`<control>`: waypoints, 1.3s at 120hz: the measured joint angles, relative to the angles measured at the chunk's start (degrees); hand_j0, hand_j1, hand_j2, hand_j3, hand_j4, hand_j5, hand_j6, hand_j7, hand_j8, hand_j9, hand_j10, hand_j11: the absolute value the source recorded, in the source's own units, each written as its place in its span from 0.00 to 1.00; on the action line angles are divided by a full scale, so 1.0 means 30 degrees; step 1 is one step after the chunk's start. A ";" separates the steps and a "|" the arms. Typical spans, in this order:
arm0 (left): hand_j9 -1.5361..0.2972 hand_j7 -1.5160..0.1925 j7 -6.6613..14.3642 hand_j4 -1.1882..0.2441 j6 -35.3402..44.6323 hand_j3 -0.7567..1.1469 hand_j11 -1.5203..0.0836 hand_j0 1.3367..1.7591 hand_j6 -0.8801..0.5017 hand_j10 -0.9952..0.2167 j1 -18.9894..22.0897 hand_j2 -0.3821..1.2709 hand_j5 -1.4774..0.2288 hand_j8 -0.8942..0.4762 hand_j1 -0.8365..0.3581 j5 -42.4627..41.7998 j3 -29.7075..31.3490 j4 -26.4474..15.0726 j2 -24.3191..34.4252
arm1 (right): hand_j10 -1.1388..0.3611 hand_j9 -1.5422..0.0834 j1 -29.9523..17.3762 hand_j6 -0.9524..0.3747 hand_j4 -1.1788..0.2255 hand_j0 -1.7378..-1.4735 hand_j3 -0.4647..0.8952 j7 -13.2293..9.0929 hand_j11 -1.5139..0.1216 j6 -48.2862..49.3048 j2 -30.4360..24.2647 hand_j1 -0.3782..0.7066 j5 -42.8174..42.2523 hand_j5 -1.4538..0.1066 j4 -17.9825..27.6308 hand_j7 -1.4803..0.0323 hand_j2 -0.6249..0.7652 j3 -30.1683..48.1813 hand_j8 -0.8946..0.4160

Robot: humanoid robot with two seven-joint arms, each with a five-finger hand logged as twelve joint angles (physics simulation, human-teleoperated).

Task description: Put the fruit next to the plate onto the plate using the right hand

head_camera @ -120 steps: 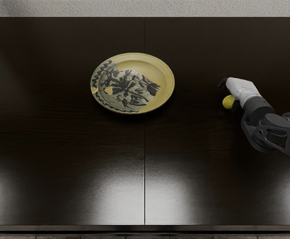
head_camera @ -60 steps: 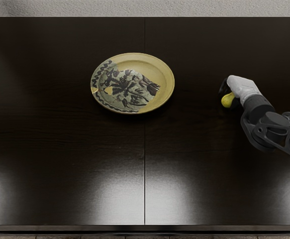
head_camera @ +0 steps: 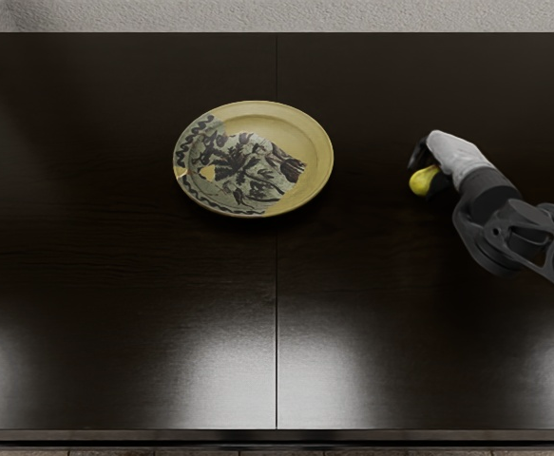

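Note:
A small yellow fruit (head_camera: 422, 180) is held in my right hand (head_camera: 431, 166), whose dark fingers are curled around it and whose arm enters from the right edge. The fruit hangs slightly above the dark table, well to the right of the plate. The yellow plate (head_camera: 307, 133) with a dark floral pattern lies left of centre at the back and holds nothing. About half a plate's width of table separates hand and plate. The left arm does not show.
The dark wooden table (head_camera: 277, 313) spans the whole view, with a seam down its middle. A pale wall strip (head_camera: 277, 14) runs along the far edge.
The right hand has closed on the fruit, lifted it slightly and carried it a little to the left, toward the plate. The plate has not moved.

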 joint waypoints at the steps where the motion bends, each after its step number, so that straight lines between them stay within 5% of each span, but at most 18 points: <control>1: 0.84 0.89 0.0000 0.83 0.0000 0.40 0.95 0.76 0.64 0.82 0.0000 0.23 0.87 0.65 0.99 0.0000 0.0000 0.0000 0.0000 | 0.30 0.36 0.0007 0.33 0.35 0.30 0.34 -0.0002 0.34 0.0066 -0.0011 0.64 0.0009 0.32 0.0048 0.37 0.75 0.0068 0.34; 63: 0.84 0.89 -0.0002 0.83 0.0002 0.40 0.95 0.76 0.64 0.82 0.0000 0.23 0.87 0.65 0.99 -0.0001 0.0001 -0.0006 0.0000 | 0.31 0.38 0.1639 0.33 0.36 0.30 0.34 -0.1791 0.35 0.3538 -0.1142 0.65 0.0868 0.33 0.3121 0.38 0.76 0.2988 0.33; 156: 0.84 0.89 -0.0002 0.83 -0.0001 0.40 0.95 0.76 0.64 0.82 0.0000 0.23 0.87 0.65 0.99 -0.0001 0.0001 0.0000 0.0000 | 0.30 0.37 0.2112 0.33 0.36 0.30 0.34 -0.2421 0.35 0.3493 0.2183 0.66 0.1372 0.32 0.3129 0.37 0.78 0.3733 0.33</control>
